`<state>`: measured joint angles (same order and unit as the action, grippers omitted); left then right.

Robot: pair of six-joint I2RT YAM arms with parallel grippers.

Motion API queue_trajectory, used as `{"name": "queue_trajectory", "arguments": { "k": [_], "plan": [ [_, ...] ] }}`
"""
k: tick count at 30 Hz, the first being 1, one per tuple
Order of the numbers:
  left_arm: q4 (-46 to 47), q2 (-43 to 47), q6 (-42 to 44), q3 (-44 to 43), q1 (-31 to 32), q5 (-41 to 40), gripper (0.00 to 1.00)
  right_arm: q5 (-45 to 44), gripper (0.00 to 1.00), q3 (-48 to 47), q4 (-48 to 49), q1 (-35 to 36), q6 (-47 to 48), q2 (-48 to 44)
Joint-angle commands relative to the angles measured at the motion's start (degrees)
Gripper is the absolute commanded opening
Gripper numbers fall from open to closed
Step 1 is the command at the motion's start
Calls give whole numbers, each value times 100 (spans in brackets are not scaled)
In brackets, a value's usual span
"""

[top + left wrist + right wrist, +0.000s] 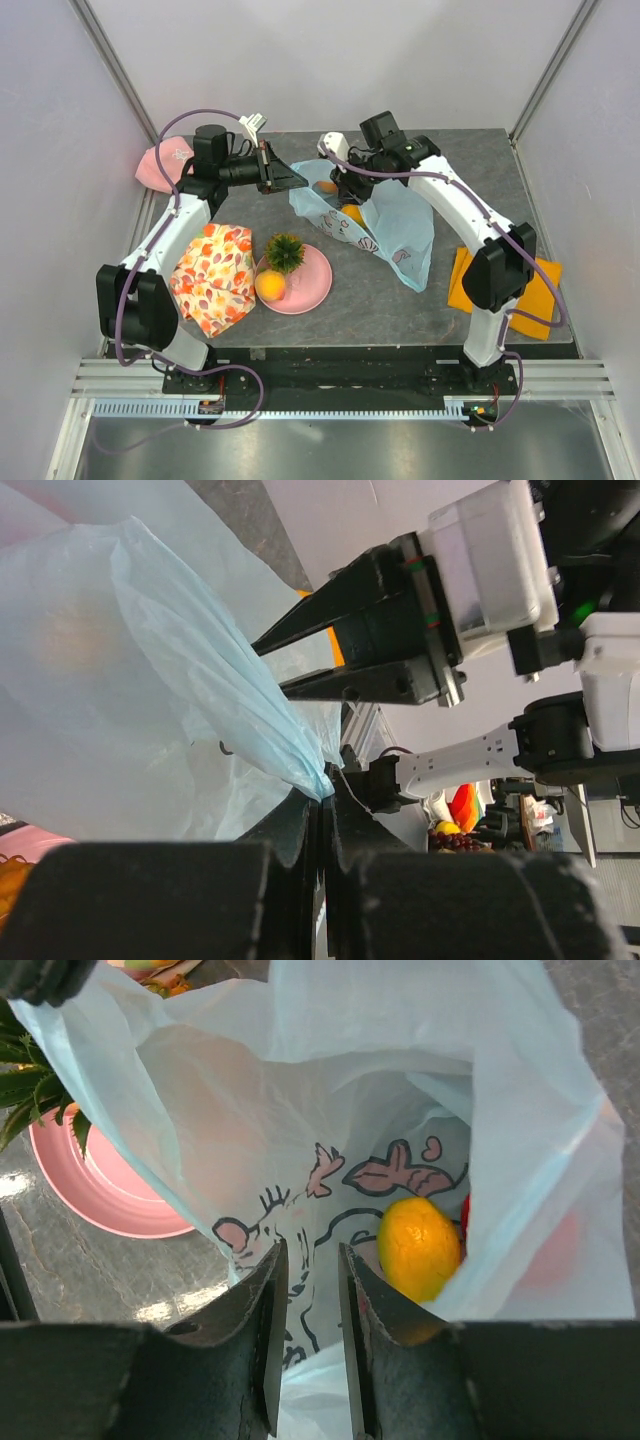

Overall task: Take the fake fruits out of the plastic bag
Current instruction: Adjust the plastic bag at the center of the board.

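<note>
Firmly, left gripper [325, 802] pinches plastic bag [150, 690]; right gripper [312, 1257] stands slightly parted, seemingly empty.

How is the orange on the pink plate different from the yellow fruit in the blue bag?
The orange ball is round; the mango is egg-shaped. The orange ball is orange all over; the mango is yellow shading to orange. The orange ball sits out on the pink plate; the mango lies inside the plastic bag. Both are small, smooth and shiny.
</note>
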<state>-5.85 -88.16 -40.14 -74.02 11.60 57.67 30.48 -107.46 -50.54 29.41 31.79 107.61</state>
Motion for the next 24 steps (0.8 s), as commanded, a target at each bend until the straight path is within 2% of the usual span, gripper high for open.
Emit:
{"name": "queue_trajectory", "arguments": {
  "k": [1, 10, 16, 19, 22, 24],
  "plan": [
    [154, 1, -152, -157, -35, 148, 2, 30, 34, 14, 167, 109, 12, 189],
    [128, 53, -152, -166, -35, 245, 1, -1394, 32, -609, 142, -181, 213, 1007],
    [180, 36, -178, -113, -35, 315, 1, -2124, 36, -1101, 133, -374, 521, 1551],
    [180, 10, -170, -130, -26, 376, 2, -2301, 40, -1382, 150, -524, 512, 1859],
    [180, 18, -152, -113, -8, 411, 2, -2485, 53, -1620, 211, -629, 372, 2114],
    [180, 18, -126, -113, 18, 429, 2, -2520, 57, -1752, 212, -682, 319, 2281]
  ]
}}
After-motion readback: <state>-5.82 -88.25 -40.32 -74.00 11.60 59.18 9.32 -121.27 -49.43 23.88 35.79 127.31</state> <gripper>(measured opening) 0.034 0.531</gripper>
